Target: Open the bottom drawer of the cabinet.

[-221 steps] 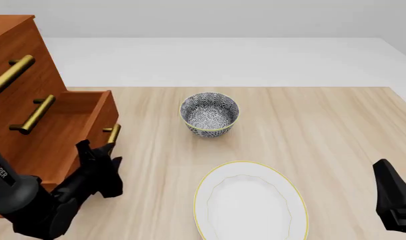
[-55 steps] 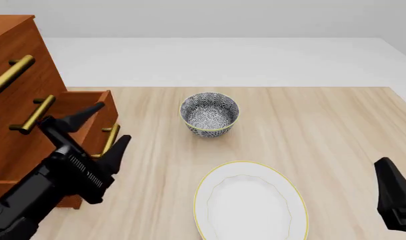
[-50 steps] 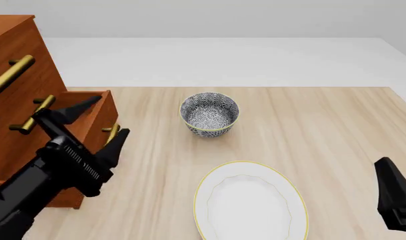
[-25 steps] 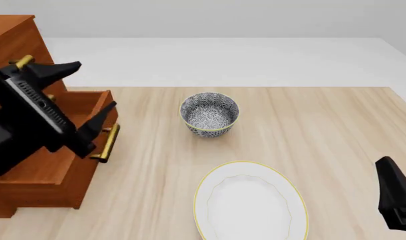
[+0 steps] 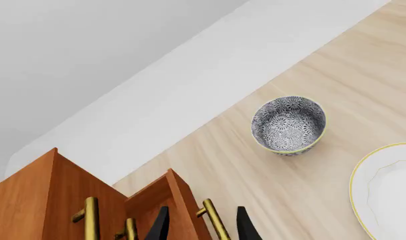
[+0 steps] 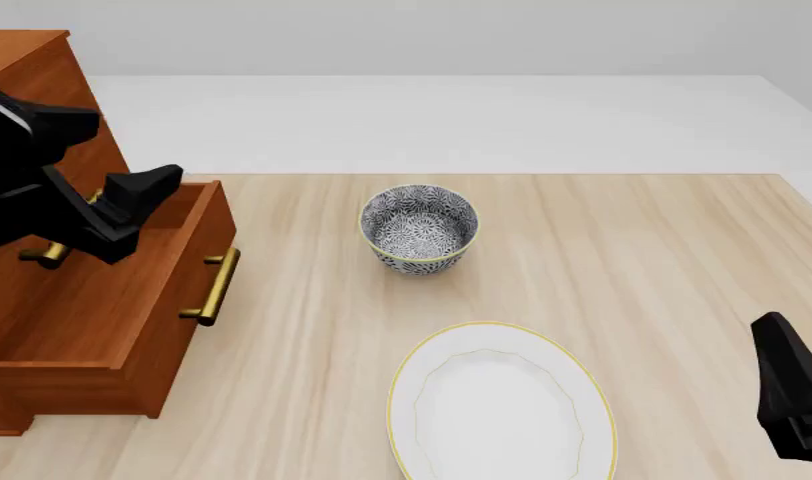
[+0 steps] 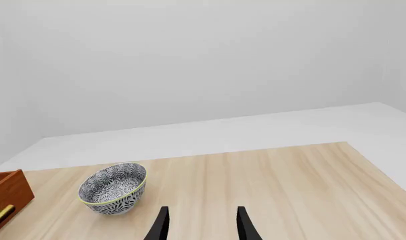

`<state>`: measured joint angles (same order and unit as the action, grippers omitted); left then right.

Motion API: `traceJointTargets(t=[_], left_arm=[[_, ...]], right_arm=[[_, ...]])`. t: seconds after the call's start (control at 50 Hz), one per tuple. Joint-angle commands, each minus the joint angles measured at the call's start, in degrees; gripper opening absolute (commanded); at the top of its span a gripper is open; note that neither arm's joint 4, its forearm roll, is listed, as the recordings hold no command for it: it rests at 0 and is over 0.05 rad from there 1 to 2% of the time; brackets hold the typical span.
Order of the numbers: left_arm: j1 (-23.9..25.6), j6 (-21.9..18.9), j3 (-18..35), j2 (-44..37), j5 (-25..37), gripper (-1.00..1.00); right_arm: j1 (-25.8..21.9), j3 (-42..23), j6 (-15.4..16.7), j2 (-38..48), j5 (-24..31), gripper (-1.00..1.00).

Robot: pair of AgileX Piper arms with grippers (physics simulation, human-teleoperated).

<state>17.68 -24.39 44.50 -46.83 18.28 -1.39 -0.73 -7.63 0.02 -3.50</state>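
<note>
bottom drawer (image 6: pixel 106 320) — pulled out | cabinet (image 6: pixel 33 70) — reddish-brown, upright

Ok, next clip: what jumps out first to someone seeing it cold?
The tall cabinet at far left, its bottom drawer pulled out over the table. The left gripper hovers above the drawer, jaws apart, holding nothing. A patterned bowl sits mid-table with a white plate nearer the arms.
</note>
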Motion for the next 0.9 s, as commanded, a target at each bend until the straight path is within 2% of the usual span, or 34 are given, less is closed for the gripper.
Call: traceJointTargets(t=[0.02, 0.08, 0.12, 0.16, 0.18, 0.2, 0.24, 0.26, 0.3, 0.32, 0.36, 0.38, 0.42, 0.44, 0.46, 0.5, 0.54, 0.56, 0.58, 0.6, 0.62, 0.66, 0.74, 0.78, 0.8, 0.84, 0.86, 0.9], left_arm=[[-3.12, 12.18, 3.79, -1.45, 7.07, 1.00], [-4.25, 15.28, 3.70, -2.02, 7.90, 1.00], [-3.74, 15.48, 2.94, -1.49, 7.80, 1.00], [-4.10, 18.59, 2.84, -1.92, 8.33, 1.00], [-4.44, 17.43, 2.44, -1.43, 7.94, 1.00], [-5.11, 20.55, 2.60, -1.85, 8.36, 1.00], [-5.64, 19.11, 1.78, -1.25, 7.84, 1.00], [-6.00, 20.59, 1.81, -1.42, 7.96, 1.00], [-7.35, 18.89, 1.13, -0.81, 7.30, 1.00], [-6.79, 23.17, 1.15, -1.53, 7.90, 1.00], [-7.36, 21.09, 0.80, -0.99, 7.51, 1.00], [-7.51, 23.44, 0.62, -1.39, 7.66, 1.00], [-8.23, 22.22, -0.05, -1.21, 7.03, 1.00], [-8.43, 24.18, -0.12, -1.68, 7.15, 1.00], [-8.86, 22.69, -0.65, -1.46, 6.53, 1.00], [-9.58, 24.18, -1.32, -2.11, 6.05, 1.00], [-10.74, 22.10, -2.24, -2.07, 5.01, 1.00], [-10.85, 24.72, -2.45, -2.82, 4.99, 1.00], [-11.08, 24.72, -2.80, -3.01, 4.67, 1.00], [-11.44, 22.78, -3.30, -2.55, 4.06, 1.00], [-11.44, 24.02, -3.58, -2.88, 3.98, 1.00], [-11.69, 23.29, -4.39, -2.80, 3.30, 1.00], [-12.05, 24.64, -4.91, -3.45, 2.74, 1.00], [-12.55, 23.45, -5.46, -3.36, 2.03, 1.00], [-12.20, 25.31, -5.78, -4.03, 1.95, 1.00], [-12.68, 24.61, -6.77, -4.09, 0.84, 1.00], [-12.38, 25.90, -6.97, -4.58, 0.82, 1.00], [-13.11, 25.07, -8.23, -4.94, -0.88, 1.00]], right_arm=[[-0.19, -0.17, 0.07, 0.00, 0.06, 1.00], [-0.26, -0.20, 0.12, 0.00, 0.10, 1.00], [-0.30, -0.30, 0.18, 0.00, 0.21, 1.00], [-0.33, -0.47, 0.17, 0.00, 0.36, 1.00], [-0.36, -0.54, 0.18, 0.00, 0.41, 1.00], [-0.36, -0.53, 0.17, 0.00, 0.40, 1.00], [-0.38, -0.40, 0.17, 0.00, 0.26, 1.00], [-0.40, -0.44, 0.15, 0.00, 0.31, 1.00], [-0.44, -0.76, 0.18, 0.08, 0.50, 1.00], [-0.49, -0.82, 0.13, 0.08, 0.52, 1.00], [-0.49, -0.82, 0.12, 0.08, 0.51, 1.00], [-0.48, -0.85, 0.10, 0.07, 0.50, 1.00], [-0.44, -0.63, 0.10, 0.00, 0.32, 1.00], [-0.44, -0.59, 0.11, 0.00, 0.30, 1.00], [-0.39, -0.61, 0.09, 0.00, 0.29, 1.00], [-0.37, -0.43, 0.10, 0.00, 0.15, 1.00], [-0.38, -0.51, 0.01, 0.00, 0.21, 1.00], [-0.37, -0.50, 0.02, 0.00, 0.23, 1.00], [-0.36, -0.47, 0.03, 0.00, 0.24, 1.00], [-0.30, -0.52, 0.00, -0.01, 0.27, 1.00], [-0.30, -0.53, -0.03, -0.01, 0.27, 1.00], [-0.29, -0.27, 0.01, 0.00, 0.03, 1.00], [-0.34, -0.31, 0.05, -0.01, 0.00, 1.00], [-0.30, -0.31, -0.04, -0.01, -0.05, 1.00], [-0.32, -0.37, 0.02, -0.01, 0.05, 1.00], [-0.25, -0.42, -0.02, -0.01, 0.14, 1.00], [-0.25, -0.41, -0.02, -0.01, 0.14, 1.00], [-0.25, -0.23, 0.00, -0.01, 0.08, 1.00]])
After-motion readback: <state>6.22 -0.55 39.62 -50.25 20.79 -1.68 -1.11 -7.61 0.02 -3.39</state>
